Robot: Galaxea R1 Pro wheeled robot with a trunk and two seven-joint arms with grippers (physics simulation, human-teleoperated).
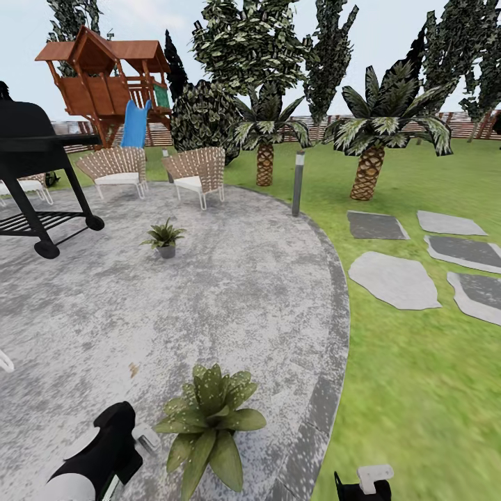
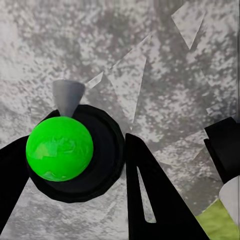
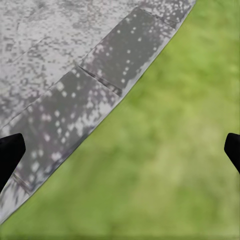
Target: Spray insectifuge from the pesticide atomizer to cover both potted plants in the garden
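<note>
We see one potted plant (image 1: 209, 421) on the patio (image 1: 236, 292) close in front of us, the left hand (image 1: 142, 438) just beside it to its left. A second potted plant (image 1: 165, 240) stands farther back on the patio, with the grill (image 1: 35, 174) to its left and two chairs (image 1: 156, 172) behind it. Lawn (image 1: 417, 383) with stepping stones (image 1: 424, 257) lies to the right.
</note>
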